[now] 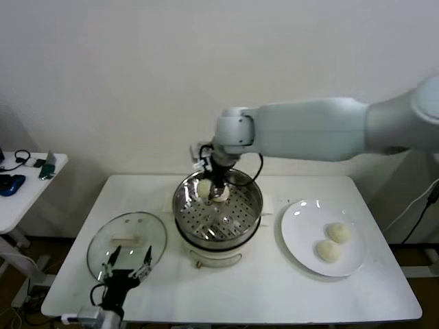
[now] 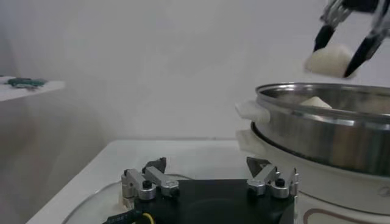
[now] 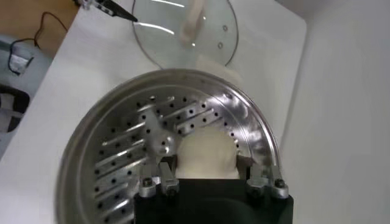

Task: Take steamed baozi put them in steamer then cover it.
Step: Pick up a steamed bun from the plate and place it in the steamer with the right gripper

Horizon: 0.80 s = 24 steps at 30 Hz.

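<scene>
We find the right gripper (image 1: 218, 186) clenched on a baozi (image 3: 206, 155) above the steamer (image 1: 252, 205). The left gripper (image 1: 127, 264) hangs with jaws spread over the cover (image 1: 127, 236).

Right pincer (image 1: 214, 192) clamped, arm extended; left pincer (image 1: 127, 262) open, low.

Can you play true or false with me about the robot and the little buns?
1. The right gripper holds a bun over the steamer. True.
2. Three buns sit on the white plate. False: two are there.
3. The glass lid covers the steamer. False: it lies on the table beside it.
4. The left gripper is open over the lid. True.
5. One bun is already in the steamer. True.
</scene>
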Tool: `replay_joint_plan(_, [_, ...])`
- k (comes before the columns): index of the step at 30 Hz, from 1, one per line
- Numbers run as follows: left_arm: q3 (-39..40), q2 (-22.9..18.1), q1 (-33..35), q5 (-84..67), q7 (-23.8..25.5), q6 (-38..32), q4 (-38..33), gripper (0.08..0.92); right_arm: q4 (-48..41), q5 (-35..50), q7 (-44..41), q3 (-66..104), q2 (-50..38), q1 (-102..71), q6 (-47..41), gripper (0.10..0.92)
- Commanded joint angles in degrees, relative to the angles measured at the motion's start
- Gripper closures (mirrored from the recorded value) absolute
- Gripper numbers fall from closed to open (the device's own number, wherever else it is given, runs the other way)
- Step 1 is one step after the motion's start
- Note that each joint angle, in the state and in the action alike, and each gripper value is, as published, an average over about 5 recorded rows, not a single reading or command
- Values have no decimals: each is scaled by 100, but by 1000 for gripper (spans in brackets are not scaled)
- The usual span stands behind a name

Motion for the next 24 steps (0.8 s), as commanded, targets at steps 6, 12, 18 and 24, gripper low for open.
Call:
replay_joint_plan(6, [-9, 8, -10, -32, -1, -7, 48, 177, -731, -252, 333, 50, 692, -969, -170, 378])
replay_joint_plan(12, [-2, -4, -10, -29, 0, 0, 48, 177, -712, -244, 372, 67, 641, -1006, -200, 372])
replay_joint_plan(18, [5, -22, -5, -13, -7, 5, 52, 177, -519, -267, 220, 187, 398, -706, -46, 277])
replay_joint_plan(24, [8, -32, 0, 1, -3, 38, -6, 177, 159, -32, -820, 122, -577, 418, 598, 205])
